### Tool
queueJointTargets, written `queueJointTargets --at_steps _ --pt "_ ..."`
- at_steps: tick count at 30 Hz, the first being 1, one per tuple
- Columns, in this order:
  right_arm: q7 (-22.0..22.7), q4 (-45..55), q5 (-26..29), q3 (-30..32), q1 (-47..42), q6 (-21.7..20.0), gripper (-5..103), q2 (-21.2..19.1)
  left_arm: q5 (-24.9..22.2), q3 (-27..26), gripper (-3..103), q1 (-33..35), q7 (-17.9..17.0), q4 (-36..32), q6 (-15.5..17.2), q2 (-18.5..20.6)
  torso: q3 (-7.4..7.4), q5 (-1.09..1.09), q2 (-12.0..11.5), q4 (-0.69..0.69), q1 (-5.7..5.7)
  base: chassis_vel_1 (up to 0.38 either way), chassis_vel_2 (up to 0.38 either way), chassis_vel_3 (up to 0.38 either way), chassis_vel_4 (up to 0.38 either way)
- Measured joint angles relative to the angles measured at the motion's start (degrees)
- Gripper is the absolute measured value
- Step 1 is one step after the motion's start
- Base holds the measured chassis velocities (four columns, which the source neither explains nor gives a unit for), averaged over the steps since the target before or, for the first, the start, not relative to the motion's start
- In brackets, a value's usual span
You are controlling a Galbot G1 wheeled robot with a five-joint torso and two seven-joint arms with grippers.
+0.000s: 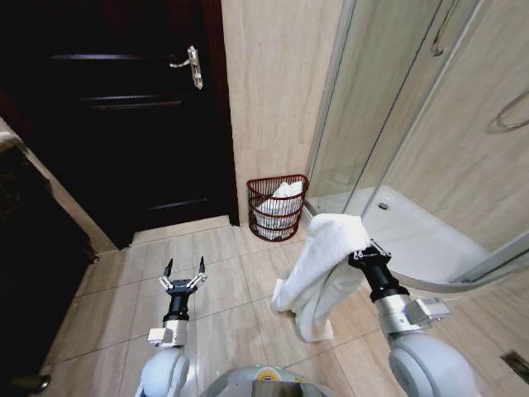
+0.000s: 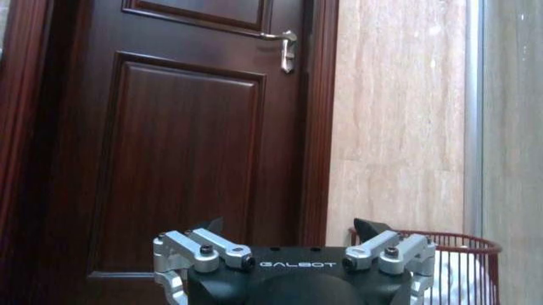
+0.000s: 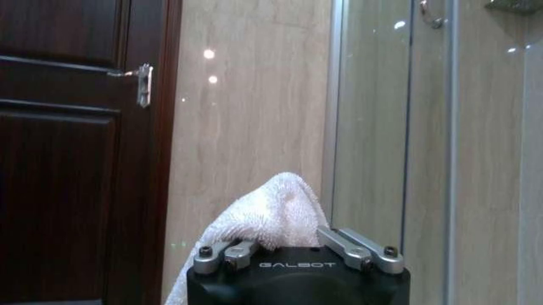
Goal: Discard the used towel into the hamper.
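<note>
— Two grippers, one load: which carries it?

— My right gripper [image 1: 357,255]. Its jaws are pinched on the white towel [image 1: 318,269], which bunches over them and hangs in a long fold toward the tiled floor [image 1: 223,306]. My left gripper [image 1: 183,279] is held out low over the floor on the other side, jaws spread and holding nothing.

— And the hamper?

— The hamper [image 1: 276,207] stands on the floor ahead, against the beige wall [image 1: 273,83], between the dark door [image 1: 124,124] and the glass shower stall [image 1: 413,141]. White cloth already lies inside it. The towel is well short of it, nearer me.

— What might go wrong?

— I judge the trailing end is the worry. It hangs low, possibly brushing the tiles, so it could drag, or catch on the hamper's rim and drape outside instead of dropping in. The hamper looks partly full too, so a bulky towel might pile up and spill over. And my grip is on one bunched end only; if the cloth slides, it falls on the floor.

— Anything you can't make out?

— Plenty. From my right wrist the towel covers the fingertips, so I can't see how much cloth they hold. From my left wrist the hamper is cut off at the edge. I can't tell whether the towel's lowest corner touches the floor, nor how full the hamper really is.
</note>
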Motion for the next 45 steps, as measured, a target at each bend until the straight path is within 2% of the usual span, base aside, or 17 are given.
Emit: queueJointTargets --at_steps 21,45 --pt "-1.6 0.0 0.5 1.2 1.8 -0.2 8 -2.1 0.7 0.2 100 0.1 0.0 -0.1 0.0 -1.1 0.0 -0.02 0.0 0.0 0.0 -0.016 0.002 0.016 -0.002" --pt "-1.8 -1.6 0.5 0.3 3.7 -0.2 8 -2.0 0.8 0.3 100 0.6 0.4 -0.4 1.3 -1.1 0.0 -0.02 0.0 -0.01 0.0 -0.055 0.063 0.058 -0.05"
